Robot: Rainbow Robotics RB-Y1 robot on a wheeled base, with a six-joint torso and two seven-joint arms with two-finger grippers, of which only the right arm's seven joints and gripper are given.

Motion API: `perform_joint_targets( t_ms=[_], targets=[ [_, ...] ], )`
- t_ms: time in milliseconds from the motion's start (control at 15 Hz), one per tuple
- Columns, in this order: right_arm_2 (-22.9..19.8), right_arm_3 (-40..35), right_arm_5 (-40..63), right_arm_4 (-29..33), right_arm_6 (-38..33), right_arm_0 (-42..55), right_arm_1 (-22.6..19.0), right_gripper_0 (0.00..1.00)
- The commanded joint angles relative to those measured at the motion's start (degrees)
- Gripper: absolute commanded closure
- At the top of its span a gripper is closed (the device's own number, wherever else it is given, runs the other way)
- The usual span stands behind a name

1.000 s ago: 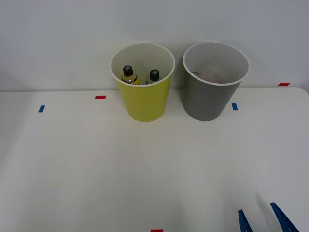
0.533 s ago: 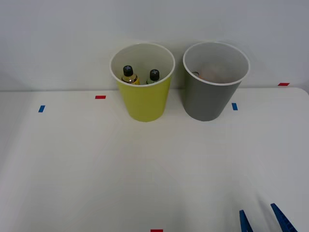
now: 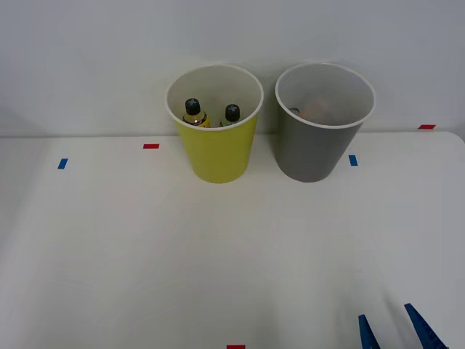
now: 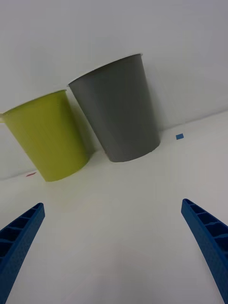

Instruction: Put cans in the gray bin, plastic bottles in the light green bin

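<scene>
Both plastic bottles (image 3: 211, 114) stand inside the light green bin (image 3: 216, 153), just beside the gray bin (image 3: 314, 149). My right hand (image 3: 392, 332) hangs wide open and empty, well short of that bin.

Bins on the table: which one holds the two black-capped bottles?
The light green bin, standing to the left of the gray bin. Two plastic bottles stand upright inside it; the gray one's contents are unclear.

The gray bin (image 3: 312, 145) holds dim shapes too faint to identify.
</scene>
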Motion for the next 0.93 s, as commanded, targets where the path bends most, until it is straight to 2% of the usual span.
perform_joint_targets(
  t_ms=[67,400,800,933],
  targets=[
    [-1.4,0.0,-2.0,2.5,-3.5,-0.2,0.2,0.0],
    [-2.4,-0.2,-2.0,3.4,-2.4,-0.1,0.2,0.0],
    [-7.1,-2.0,-2.4,11.1,-2.8,0.9,3.2,0.0],
    [-7.6,-2.2,-2.4,11.7,-2.5,1.2,3.9,0.0]
  ],
)
